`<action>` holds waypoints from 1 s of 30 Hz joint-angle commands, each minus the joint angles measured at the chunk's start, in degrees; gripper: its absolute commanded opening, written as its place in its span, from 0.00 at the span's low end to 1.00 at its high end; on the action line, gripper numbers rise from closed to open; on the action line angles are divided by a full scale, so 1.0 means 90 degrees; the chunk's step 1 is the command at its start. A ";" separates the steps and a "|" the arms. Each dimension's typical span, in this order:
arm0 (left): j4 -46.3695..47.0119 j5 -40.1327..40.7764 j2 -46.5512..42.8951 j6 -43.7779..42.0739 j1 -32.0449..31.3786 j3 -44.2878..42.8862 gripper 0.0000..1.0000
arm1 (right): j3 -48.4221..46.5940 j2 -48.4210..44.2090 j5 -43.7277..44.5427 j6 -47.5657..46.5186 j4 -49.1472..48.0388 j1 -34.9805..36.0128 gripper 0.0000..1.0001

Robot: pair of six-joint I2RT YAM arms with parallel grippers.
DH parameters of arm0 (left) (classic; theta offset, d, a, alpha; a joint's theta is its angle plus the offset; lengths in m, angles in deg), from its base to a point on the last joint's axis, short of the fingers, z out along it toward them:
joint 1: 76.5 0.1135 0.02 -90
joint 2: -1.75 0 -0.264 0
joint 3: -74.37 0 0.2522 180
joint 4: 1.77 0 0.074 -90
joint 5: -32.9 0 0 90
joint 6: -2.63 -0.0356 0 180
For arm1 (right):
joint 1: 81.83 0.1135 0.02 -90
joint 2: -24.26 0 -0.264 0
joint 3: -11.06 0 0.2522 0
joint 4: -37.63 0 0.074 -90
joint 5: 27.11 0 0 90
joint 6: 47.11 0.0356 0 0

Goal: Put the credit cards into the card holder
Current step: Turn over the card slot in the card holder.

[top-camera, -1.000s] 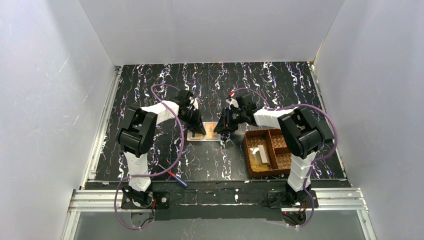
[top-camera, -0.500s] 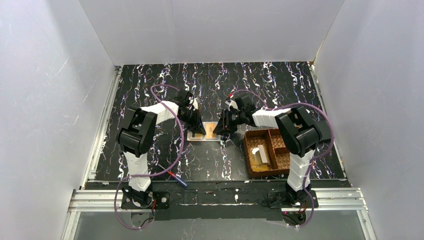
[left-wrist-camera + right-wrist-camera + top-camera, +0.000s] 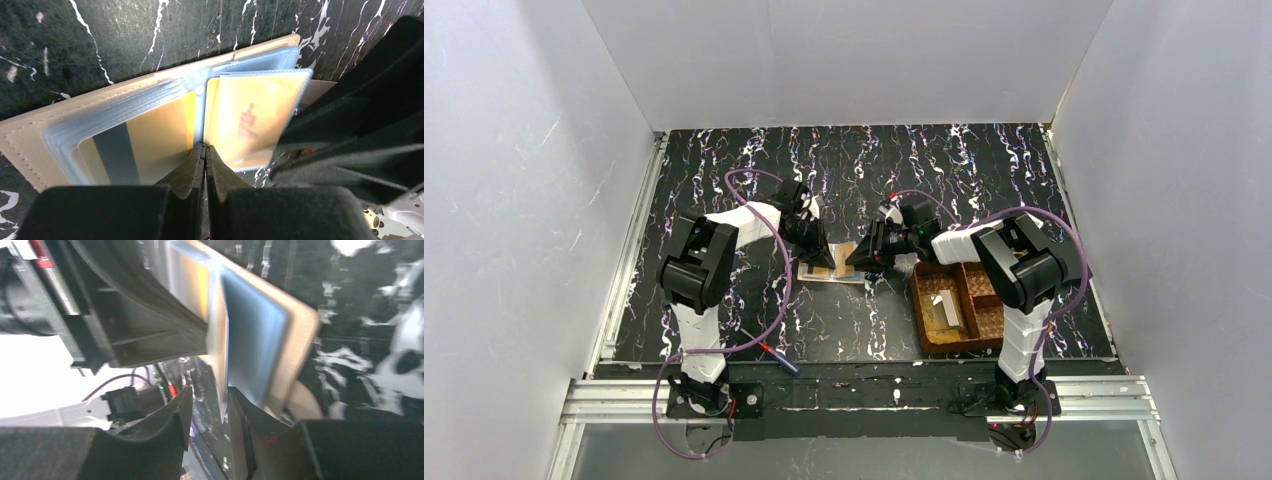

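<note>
A: Where does the card holder [image 3: 25, 135] sit, and which way does it run?

B: It lies open near the middle of the table [image 3: 984, 170], tan inner face up, between the two grippers. From above, its long axis runs left to right and its spine runs near to far.

A: And the cards?

B: A gold card [image 3: 150, 145] with a dark band sits in a clear sleeve on the left half, and the band runs parallel to the spine. A second card [image 3: 250, 120] with a faint print fills a sleeve on the right half.

A: What about the tools?

B: The left gripper [image 3: 205, 150] has its fingers pressed together, tips down at the spine. The right gripper [image 3: 210, 405] has its fingers apart, with the edge of a sleeve leaf [image 3: 220, 355] standing between them, closer to one finger. It is not pinched.

A: What differs from a second ago?

B: The right gripper has slid leftward over the holder, toward the left gripper, so less of the tan page shows from above. The left arm and the holder have stayed put.
</note>
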 commanded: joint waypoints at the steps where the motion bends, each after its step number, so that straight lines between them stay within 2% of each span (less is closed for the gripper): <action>1: -0.0155 0.0124 0.0173 -0.0149 -0.0073 0.0162 0.00 | 0.0282 -0.0063 -0.0481 0.1411 -0.2205 0.0182 0.40; 4: -0.0158 0.0097 0.0151 -0.0147 -0.0076 0.0148 0.00 | 0.0486 0.0004 -0.0386 0.1889 -0.2901 0.0194 0.40; 7: -0.0172 0.0073 0.0097 -0.0135 -0.0073 0.0145 0.00 | 0.0411 0.0143 -0.0326 0.1799 -0.2836 0.0245 0.40; 13: -0.0530 0.0135 -0.0240 -0.0239 -0.0071 -0.0042 0.00 | 0.0039 0.0135 0.0043 0.0591 -0.1268 0.0275 0.39; 20: -0.1022 0.0283 -0.0820 -0.0397 -0.0023 -0.0187 0.08 | -0.0288 0.0236 0.0014 0.0228 -0.0825 0.0315 0.40; 30: -0.1305 0.0229 -0.1936 -0.0460 0.0455 0.0222 0.19 | -0.1037 0.0226 0.0214 -0.0527 0.0279 0.0698 0.45</action>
